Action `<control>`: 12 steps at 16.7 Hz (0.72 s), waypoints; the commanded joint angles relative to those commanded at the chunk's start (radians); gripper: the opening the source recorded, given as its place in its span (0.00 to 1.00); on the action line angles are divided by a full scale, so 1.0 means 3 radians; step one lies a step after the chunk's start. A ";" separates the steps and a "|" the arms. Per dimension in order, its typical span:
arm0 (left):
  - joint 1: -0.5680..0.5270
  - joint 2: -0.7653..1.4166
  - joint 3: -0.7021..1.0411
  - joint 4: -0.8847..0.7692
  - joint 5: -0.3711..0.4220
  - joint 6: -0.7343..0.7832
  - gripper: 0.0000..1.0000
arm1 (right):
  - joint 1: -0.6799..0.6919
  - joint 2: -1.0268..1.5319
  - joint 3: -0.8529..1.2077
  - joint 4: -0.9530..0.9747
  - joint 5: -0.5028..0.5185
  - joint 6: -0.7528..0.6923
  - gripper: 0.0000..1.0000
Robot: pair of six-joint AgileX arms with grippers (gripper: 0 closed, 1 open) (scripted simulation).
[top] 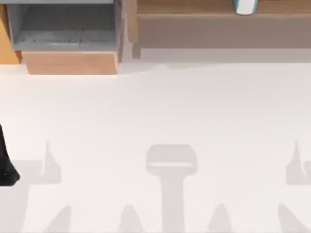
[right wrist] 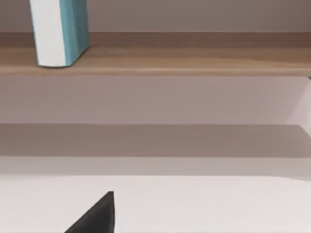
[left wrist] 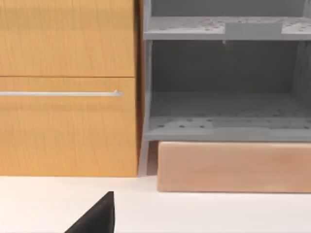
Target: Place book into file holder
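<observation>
Book (right wrist: 60,31) stands upright on the long wooden shelf (right wrist: 194,56) at the back right, well apart from both tools. The left tool (left wrist: 97,218) and right tool (right wrist: 97,218) show just a dark tip each, low over the white bench (top: 155,111), so I cannot tell how wide either stands; neither touches anything. The grey file holder (top: 63,29) sits back left. A clumsy reach could topple the thin book along the shelf.

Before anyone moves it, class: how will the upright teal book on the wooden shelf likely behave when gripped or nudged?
The book stands upright and thin on the shelf, so a sideways nudge would probably tip it. Its flat covers look stiff, likely pinchable. It seems light.
</observation>
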 joint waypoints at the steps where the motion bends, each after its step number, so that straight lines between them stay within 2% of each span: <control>1: 0.0000 0.0000 0.0000 0.0000 0.0000 0.0000 1.00 | 0.0000 0.0000 0.0000 0.0000 0.0000 0.0000 1.00; 6: -0.0177 0.0320 0.0284 0.0085 -0.0168 0.0017 1.00 | 0.0000 0.0000 0.0000 0.0000 0.0000 0.0000 1.00; 12: -0.0872 0.1801 0.1517 0.0400 -0.0822 0.0075 1.00 | 0.0000 0.0000 0.0000 0.0000 0.0000 0.0000 1.00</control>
